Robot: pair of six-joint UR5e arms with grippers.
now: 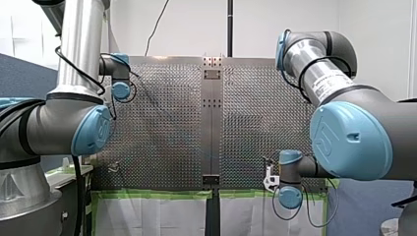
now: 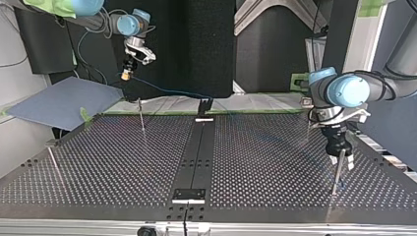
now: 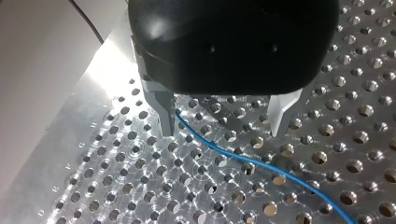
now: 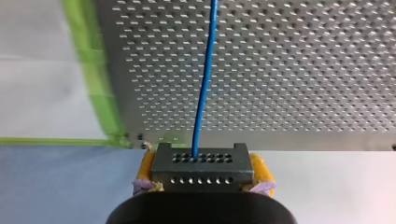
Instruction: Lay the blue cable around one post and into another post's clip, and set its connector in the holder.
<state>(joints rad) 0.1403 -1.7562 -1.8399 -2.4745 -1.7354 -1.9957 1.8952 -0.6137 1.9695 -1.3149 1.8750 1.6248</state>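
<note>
In the top view my right gripper point(image 2: 127, 73) hangs above the table's far left edge. The right wrist view shows its yellow pads point(image 4: 259, 169) shut on a dark grey connector point(image 4: 201, 165). The blue cable point(image 4: 205, 79) leaves that connector and runs ahead over the perforated table point(image 4: 289, 65). It sags toward the view's right point(image 2: 162, 89). My left gripper point(image 2: 342, 160) stands low at the top view's right, just above a thin post point(image 2: 335, 179). Its metal fingers point(image 3: 163, 112) are open, and the cable point(image 3: 243, 156) lies on the plate between them, close to one finger.
A black holder point(image 2: 204, 105) stands at the far end of the dark centre strip, another bracket point(image 2: 188, 195) at its near end. Two more thin posts point(image 2: 141, 115) point(image 2: 53, 160) rise on the top view's left half. Green tape point(image 4: 100, 88) marks the table edge.
</note>
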